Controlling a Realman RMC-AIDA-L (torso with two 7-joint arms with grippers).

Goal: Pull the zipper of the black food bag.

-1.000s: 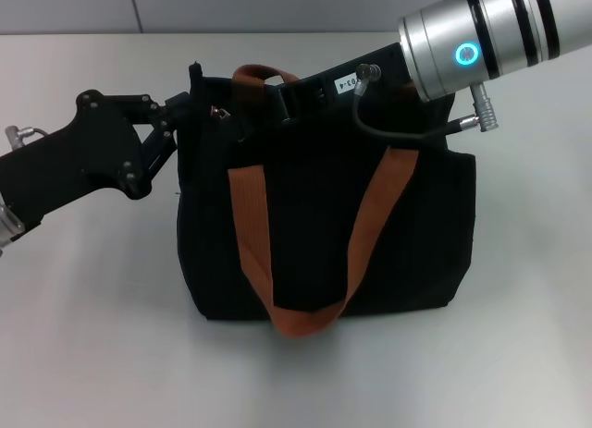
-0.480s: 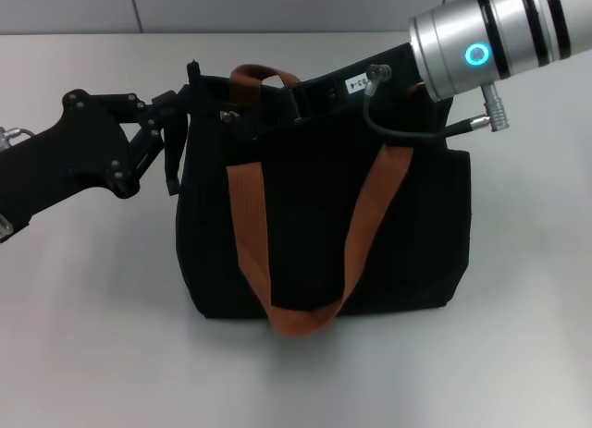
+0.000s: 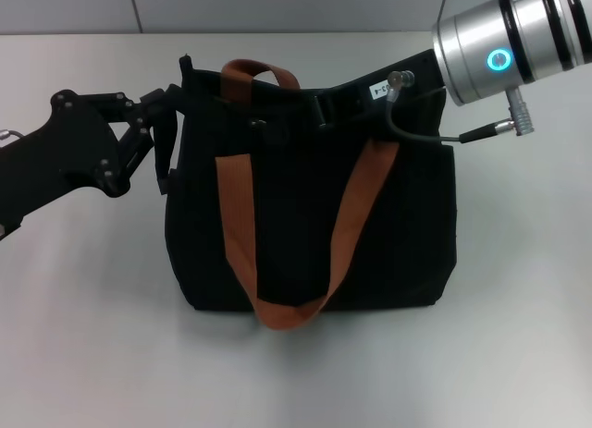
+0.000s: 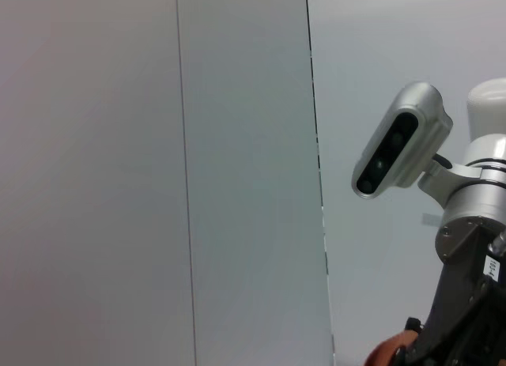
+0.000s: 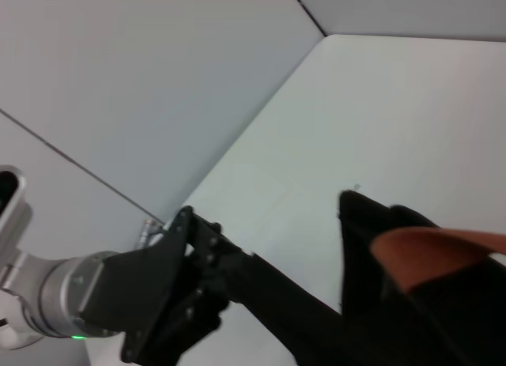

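The black food bag (image 3: 305,234) stands in the middle of the white table, one looped rust-orange strap (image 3: 236,215) draped over its front. My left gripper (image 3: 174,109) is at the bag's upper left corner, shut on the fabric there. My right gripper (image 3: 270,123) reaches in from the upper right along the bag's top edge and is shut on the small zipper (image 3: 255,125). The right wrist view shows the left gripper (image 5: 207,259) beside the bag (image 5: 379,303). In the left wrist view the wall, the right arm's wrist camera (image 4: 395,149) and gripper, and a bit of the strap appear.
The white table (image 3: 518,308) surrounds the bag on all sides. A grey wall (image 3: 277,3) runs along the far edge. The right arm's silver link (image 3: 509,40) and its cable (image 3: 416,137) hang over the bag's upper right corner.
The zipper pull has slid to the right along the top edge as my right arm drew back to the right. The bag's left end and my left gripper shifted slightly left and up.
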